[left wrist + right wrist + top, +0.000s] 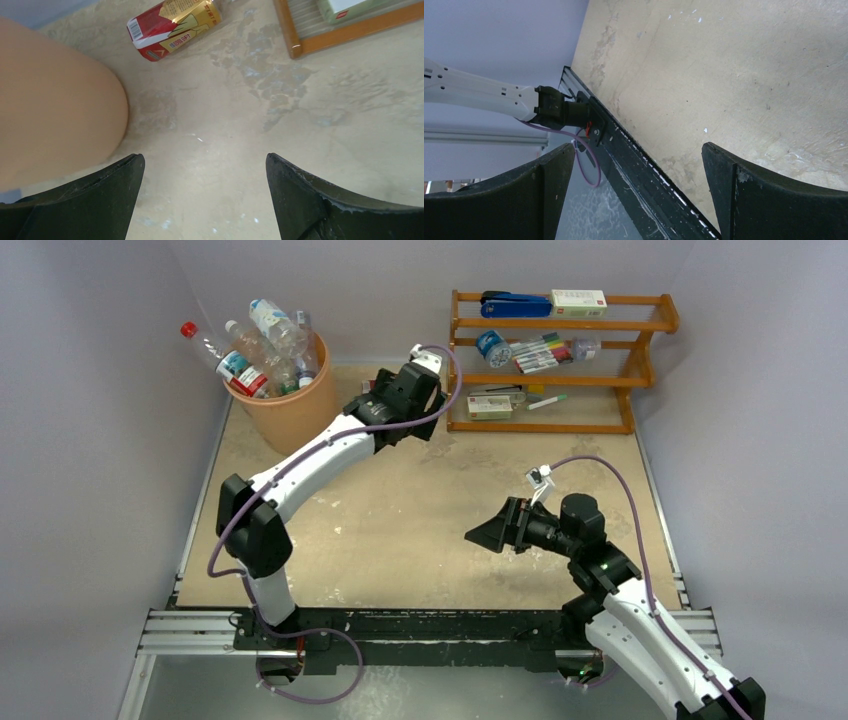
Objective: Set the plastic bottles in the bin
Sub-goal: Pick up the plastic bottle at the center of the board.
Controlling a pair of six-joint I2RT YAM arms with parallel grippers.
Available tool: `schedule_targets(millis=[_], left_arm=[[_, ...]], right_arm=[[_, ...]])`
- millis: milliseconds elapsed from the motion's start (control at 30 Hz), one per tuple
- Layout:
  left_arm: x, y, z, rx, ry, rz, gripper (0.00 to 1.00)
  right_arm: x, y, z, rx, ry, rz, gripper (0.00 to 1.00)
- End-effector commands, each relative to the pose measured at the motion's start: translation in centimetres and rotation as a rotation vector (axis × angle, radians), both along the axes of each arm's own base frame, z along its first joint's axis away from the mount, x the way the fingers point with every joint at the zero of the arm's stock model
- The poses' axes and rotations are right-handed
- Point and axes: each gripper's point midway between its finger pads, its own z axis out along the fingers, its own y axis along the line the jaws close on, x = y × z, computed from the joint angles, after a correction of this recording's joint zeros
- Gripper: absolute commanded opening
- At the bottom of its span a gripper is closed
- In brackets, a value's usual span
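The peach-orange bin (300,410) stands at the far left with several clear plastic bottles (262,350) sticking out of its top. My left gripper (385,390) hovers just right of the bin, open and empty. In the left wrist view its jaws (205,165) stand wide apart over bare table, with the bin's wall (55,100) close on the left. A red-and-gold drink can lies on its side ahead of them. My right gripper (482,536) is open and empty above the table's near right, pointing left (639,150).
A brown wooden rack (560,360) with markers, boxes and a stapler stands at the back right; its corner shows in the left wrist view (300,40). The black base rail (639,165) runs along the table's near edge. Grey walls enclose the table.
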Motion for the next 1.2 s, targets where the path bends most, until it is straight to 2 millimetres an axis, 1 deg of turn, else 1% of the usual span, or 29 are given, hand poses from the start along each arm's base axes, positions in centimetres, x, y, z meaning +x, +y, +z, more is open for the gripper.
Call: schedule_targets(millis=[0,67,133,233,333,467,600,667,733,800,900,967,1167], left_arm=[[4.3,1.4,1.0,0.129,-0.117,-0.03,0.92],[6.2,2.3,0.1,0.129,-0.095,-0.043,0.92],[7.8,2.8,-0.8,0.127,-0.064,-0.091,0.93],[9.6,3.9,-2.1,0.178,-0.035,-0.124,0.94],[11.1,4.3,-3.5,0.189,-0.024,-0.158,0.94],[12.5,3.9,-6.4,0.202,0.012,-0.206,0.93],[13.7,2.5,-9.2,0.186,0.032,-0.247,0.91],[14.2,2.2,-10.4,0.187,0.039,-0.251,0.91],[14.7,2.1,-11.4,0.197,0.04,-0.25,0.91],[15.4,2.4,-12.3,0.222,0.036,-0.23,0.91],[16.4,2.5,-12.7,0.24,0.021,-0.215,0.91],[16.8,2.6,-12.5,0.243,0.006,-0.206,0.91],[17.3,2.5,-10.1,0.229,-0.088,-0.207,0.9]], right_arm=[[0.0,-0.1,-0.1,-0.003,-0.001,-0.008,1.0],[-0.1,-0.2,-0.1,-0.006,0.002,-0.008,1.0],[-0.2,-0.2,0.0,-0.009,-0.002,-0.007,1.0],[-0.2,-0.3,-0.1,-0.014,0.004,-0.008,1.0],[-0.2,-0.3,-0.3,-0.017,0.01,-0.006,1.0],[-0.3,-0.3,-0.7,-0.023,0.023,-0.01,1.0],[-0.3,-0.4,-1.5,-0.03,0.043,-0.012,1.0],[-0.3,-0.4,-1.8,-0.032,0.051,-0.016,1.0],[-0.3,-0.4,-2.1,-0.031,0.057,-0.018,1.0],[-0.3,-0.4,-2.6,-0.034,0.067,-0.018,1.0],[-0.3,-0.3,-3.3,-0.038,0.08,-0.017,1.0],[-0.2,-0.1,-3.6,-0.034,0.085,-0.011,1.0],[0.1,0.2,-4.6,-0.038,0.105,-0.002,1.0]])
